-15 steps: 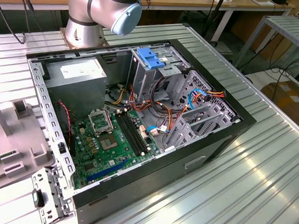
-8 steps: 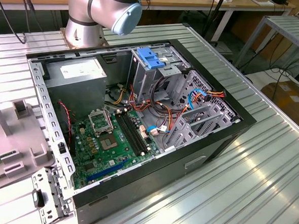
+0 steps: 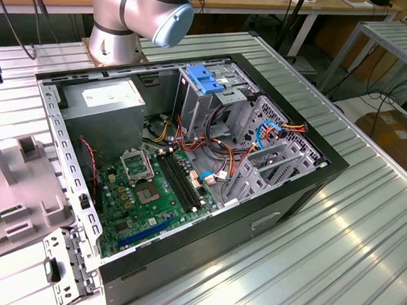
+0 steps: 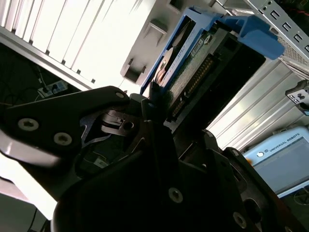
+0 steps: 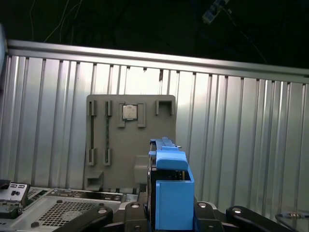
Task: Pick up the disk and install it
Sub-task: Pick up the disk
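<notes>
The disk (image 5: 171, 193) is a dark drive in a bright blue carrier, held on edge between my gripper's (image 5: 171, 215) black fingers (image 5: 140, 212). In the second wrist view the disk (image 4: 193, 72) shows its connector edge and blue frame, and the gripper (image 4: 154, 104) is shut on its lower end. It hangs in the air above the ribbed metal table (image 5: 241, 145), apart from the grey holder plate (image 5: 130, 140) seen behind it. The open computer case (image 3: 189, 165) lies on its side in the exterior view, with its metal drive cage (image 3: 214, 98) at the far end.
A squarish blue latch (image 3: 202, 80) sits on top of the drive cage. Orange, red and blue cables (image 3: 259, 139) cross the case's middle. The arm's base (image 3: 117, 36) stands behind the case. A grey plastic tray (image 3: 8, 182) lies at the exterior view's left. A corner of the case (image 5: 58, 208) shows beside the gripper.
</notes>
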You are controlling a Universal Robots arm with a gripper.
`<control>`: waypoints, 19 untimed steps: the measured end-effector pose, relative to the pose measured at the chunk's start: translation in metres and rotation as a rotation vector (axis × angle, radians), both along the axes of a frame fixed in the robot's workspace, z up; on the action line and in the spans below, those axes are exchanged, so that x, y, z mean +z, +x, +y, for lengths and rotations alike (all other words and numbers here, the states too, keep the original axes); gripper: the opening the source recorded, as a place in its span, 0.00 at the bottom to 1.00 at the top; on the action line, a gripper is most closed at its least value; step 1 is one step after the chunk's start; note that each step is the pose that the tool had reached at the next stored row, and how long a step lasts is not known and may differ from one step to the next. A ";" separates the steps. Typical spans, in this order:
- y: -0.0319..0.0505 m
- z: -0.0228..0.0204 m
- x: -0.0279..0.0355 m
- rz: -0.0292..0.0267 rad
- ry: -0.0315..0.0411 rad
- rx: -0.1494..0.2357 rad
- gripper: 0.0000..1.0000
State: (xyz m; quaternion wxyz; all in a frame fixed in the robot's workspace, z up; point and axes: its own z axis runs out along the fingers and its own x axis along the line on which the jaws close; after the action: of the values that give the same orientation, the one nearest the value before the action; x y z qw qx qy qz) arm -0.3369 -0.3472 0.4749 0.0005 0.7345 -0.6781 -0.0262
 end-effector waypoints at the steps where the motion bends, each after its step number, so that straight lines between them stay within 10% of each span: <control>1: 0.0012 -0.0003 0.0000 0.0000 0.0000 0.000 0.36; 19: 0.0284 -0.0058 0.0000 0.0003 0.0000 0.000 0.36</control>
State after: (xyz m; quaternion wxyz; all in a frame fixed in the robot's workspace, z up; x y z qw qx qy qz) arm -0.3085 -0.3530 0.4749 0.0006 0.7345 -0.6781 -0.0263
